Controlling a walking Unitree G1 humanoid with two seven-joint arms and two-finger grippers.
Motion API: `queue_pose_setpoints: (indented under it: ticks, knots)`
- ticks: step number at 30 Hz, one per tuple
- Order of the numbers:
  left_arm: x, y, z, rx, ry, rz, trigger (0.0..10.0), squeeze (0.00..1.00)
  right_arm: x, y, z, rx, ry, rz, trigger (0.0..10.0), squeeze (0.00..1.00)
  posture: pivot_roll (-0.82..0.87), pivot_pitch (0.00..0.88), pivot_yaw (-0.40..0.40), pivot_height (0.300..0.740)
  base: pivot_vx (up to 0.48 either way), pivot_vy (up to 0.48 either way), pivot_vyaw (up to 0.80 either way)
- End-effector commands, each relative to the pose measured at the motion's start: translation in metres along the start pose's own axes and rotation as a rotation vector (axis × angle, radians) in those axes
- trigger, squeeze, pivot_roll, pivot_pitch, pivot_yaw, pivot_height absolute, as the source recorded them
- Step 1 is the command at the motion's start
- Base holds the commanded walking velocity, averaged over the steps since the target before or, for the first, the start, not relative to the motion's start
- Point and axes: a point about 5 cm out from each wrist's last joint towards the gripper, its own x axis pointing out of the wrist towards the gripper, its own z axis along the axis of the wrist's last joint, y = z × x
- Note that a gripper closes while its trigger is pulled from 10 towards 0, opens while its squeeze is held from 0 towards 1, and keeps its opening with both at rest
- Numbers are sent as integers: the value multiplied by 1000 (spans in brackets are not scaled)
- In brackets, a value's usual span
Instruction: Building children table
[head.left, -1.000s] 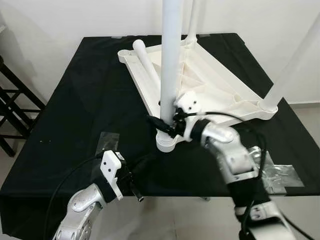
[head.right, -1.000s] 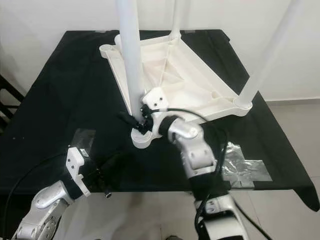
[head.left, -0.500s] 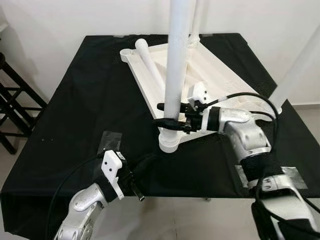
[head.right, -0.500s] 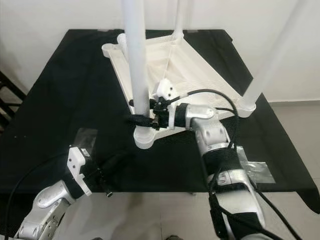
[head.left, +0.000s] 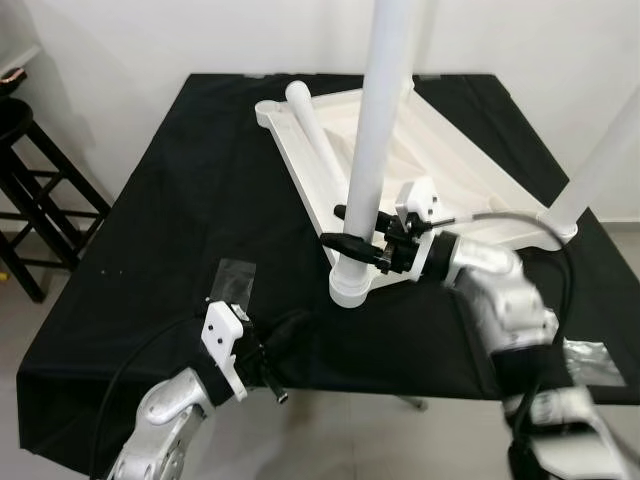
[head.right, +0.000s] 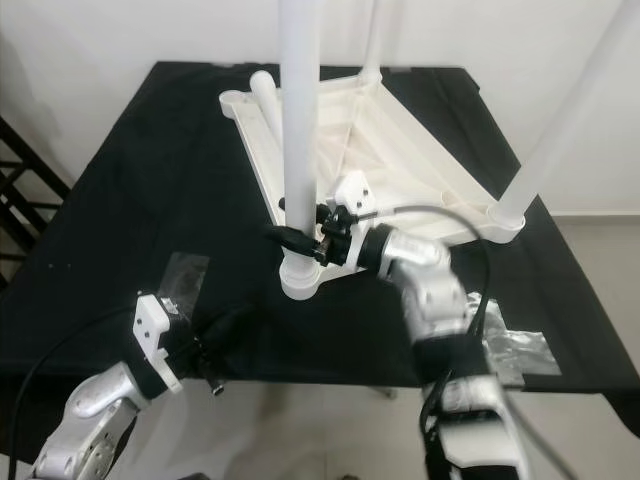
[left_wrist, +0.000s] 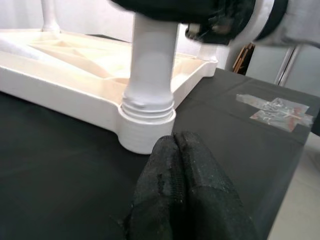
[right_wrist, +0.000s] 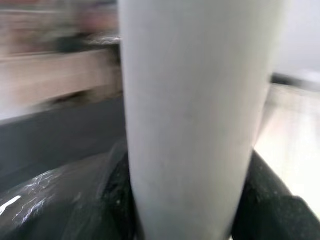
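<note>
A white children's table top (head.left: 440, 180) lies upside down on the black-covered table (head.left: 180, 220). The near table leg (head.left: 378, 150) stands upright in its corner socket (head.left: 352, 286). My right gripper (head.left: 345, 227) comes in from the right and is shut on this leg just above the socket. In the right wrist view the leg (right_wrist: 192, 115) sits between the black fingers (right_wrist: 267, 200). Two more legs stand at the right corner (head.left: 603, 155) and the far corner (head.right: 372, 40). A loose leg (head.left: 312, 125) lies in the top. My left gripper (left_wrist: 175, 142) is shut and empty, low by the table's front edge, pointing at the socket.
Clear tape patches stick to the cloth at the front left (head.left: 236, 280) and front right (head.left: 592, 356). A black stool (head.left: 40, 190) stands left of the table. A white wall runs behind. The table's front edge (head.left: 400, 385) is close to both arms.
The camera has shifted. My right forearm has swung out to the right and its wrist has rolled, with the gripper staying on the near leg's lower part. The left arm has stayed put.
</note>
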Motion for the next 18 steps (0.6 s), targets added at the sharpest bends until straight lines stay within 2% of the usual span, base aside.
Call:
queue_pose_setpoints:
  ticks: [1,2,3,5,9,11,14,15,17,18]
  knots:
    - [-3,0,1,6,7,-10,10000,0,-29,-13,-48,44,290,-395,0,0,18,147,0,740,0,0,0]
    - [-3,0,1,6,7,-10,10000,0,-37,-1,-56,93,315,-466,0,0,15,146,5,740,0,0,0]
    - [-3,0,1,6,7,-10,10000,0,-37,-1,-56,93,315,-466,0,0,15,146,5,740,0,0,0]
    - [-4,2,1,5,8,-9,10000,0,-37,15,-58,86,307,-395,0,0,1,141,15,740,0,0,0]
    - [-3,2,0,1,10,-13,10000,0,-33,11,-57,60,302,-364,0,0,11,138,6,740,0,0,0]
    - [-3,1,0,3,10,-11,10000,0,-26,2,-51,57,285,-383,0,0,16,136,3,740,0,0,0]
    - [-3,2,0,5,9,-3,10000,0,-21,-3,-45,56,273,-397,0,0,20,135,1,740,0,0,0]
    - [-3,2,0,6,8,1,10000,0,-17,-4,-38,54,258,-403,10000,0,23,133,1,740,0,0,0]
    - [-3,2,0,6,8,1,10000,0,-13,-5,-30,41,239,-389,10000,0,23,133,0,740,0,0,0]
    - [-2,2,0,6,8,1,10000,0,-10,-7,-24,35,218,-369,10000,1000,22,132,2,740,0,0,0]
